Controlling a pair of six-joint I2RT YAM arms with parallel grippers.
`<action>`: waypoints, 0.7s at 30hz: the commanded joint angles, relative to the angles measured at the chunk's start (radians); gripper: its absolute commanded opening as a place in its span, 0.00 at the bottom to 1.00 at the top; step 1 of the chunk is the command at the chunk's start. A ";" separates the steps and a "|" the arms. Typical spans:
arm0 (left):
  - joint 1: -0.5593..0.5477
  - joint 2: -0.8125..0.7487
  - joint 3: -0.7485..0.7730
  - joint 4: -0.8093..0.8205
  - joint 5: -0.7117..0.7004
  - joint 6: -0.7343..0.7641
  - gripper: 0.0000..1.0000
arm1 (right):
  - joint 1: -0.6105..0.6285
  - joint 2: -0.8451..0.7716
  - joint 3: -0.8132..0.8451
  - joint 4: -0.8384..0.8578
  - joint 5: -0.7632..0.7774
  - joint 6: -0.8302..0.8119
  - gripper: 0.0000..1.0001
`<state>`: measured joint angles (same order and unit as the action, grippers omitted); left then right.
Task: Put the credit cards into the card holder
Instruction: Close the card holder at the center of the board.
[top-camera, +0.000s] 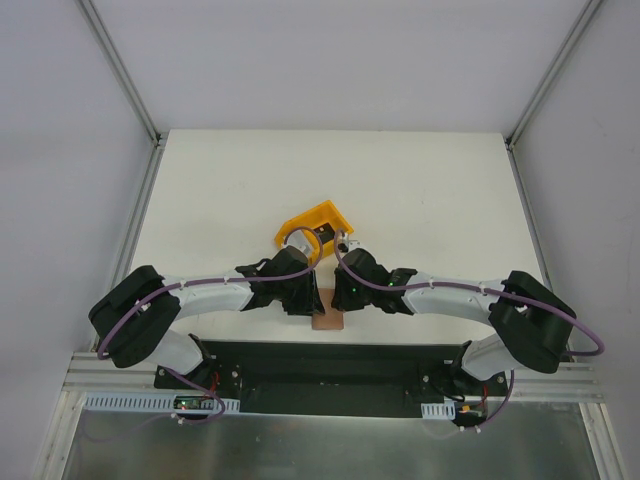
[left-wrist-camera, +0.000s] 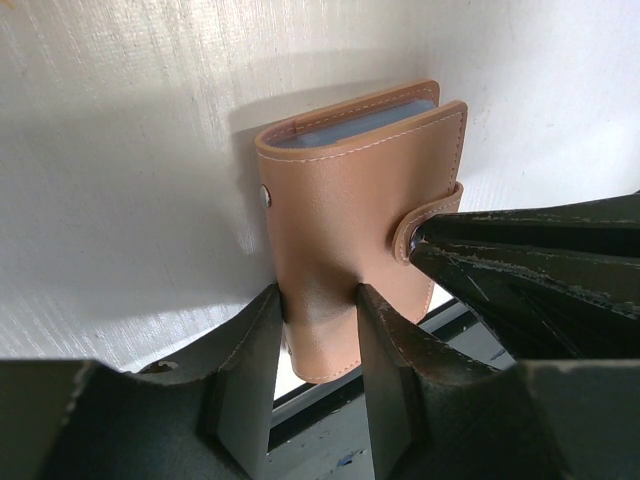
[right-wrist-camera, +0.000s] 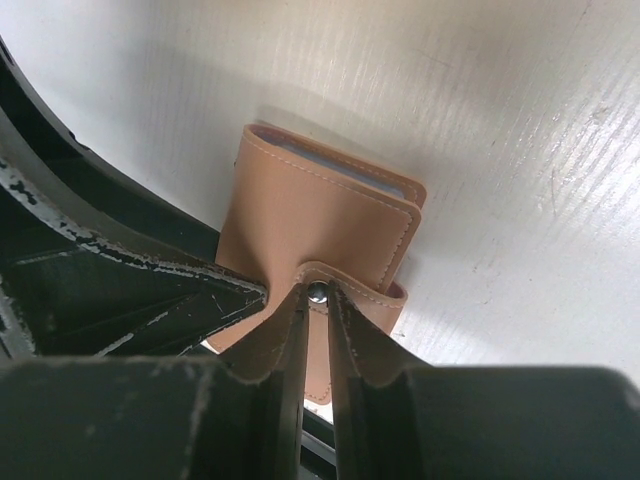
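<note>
The small brown leather-like folding card holder (left-wrist-camera: 350, 200) sits at the near middle edge of the white table (top-camera: 250, 180). The left gripper (left-wrist-camera: 320, 300), jaws part-open, clamps its left edge to steady it. The right gripper (right-wrist-camera: 318, 298), jaws nearly closed, pinches the little tab clasp (right-wrist-camera: 365, 288), probably to work the flap. Pale grey-blue credit cards (left-wrist-camera: 350, 125) seem to show inside.

Your left arm (top-camera: 200, 290) and right arm (top-camera: 450, 295) both bend inward and meet at the card holder (left-wrist-camera: 350, 200). Your left gripper (left-wrist-camera: 320, 300) clamps the holder's left edge between its fingers. Your right gripper (right-wrist-camera: 318, 292) pinches its tab, jaws nearly together.
</note>
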<state>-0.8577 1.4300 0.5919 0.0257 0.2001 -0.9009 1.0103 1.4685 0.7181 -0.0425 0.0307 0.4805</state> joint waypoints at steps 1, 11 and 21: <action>-0.009 -0.002 -0.018 -0.030 -0.036 0.013 0.35 | 0.014 -0.002 0.001 -0.046 -0.054 0.000 0.14; -0.010 0.000 -0.017 -0.030 -0.036 0.016 0.35 | 0.028 -0.034 0.012 -0.060 -0.055 -0.011 0.12; -0.010 0.001 -0.017 -0.032 -0.033 0.023 0.35 | 0.025 -0.079 0.006 -0.077 0.009 -0.008 0.15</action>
<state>-0.8577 1.4300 0.5919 0.0257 0.1997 -0.9009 1.0325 1.4494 0.7181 -0.0883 -0.0010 0.4778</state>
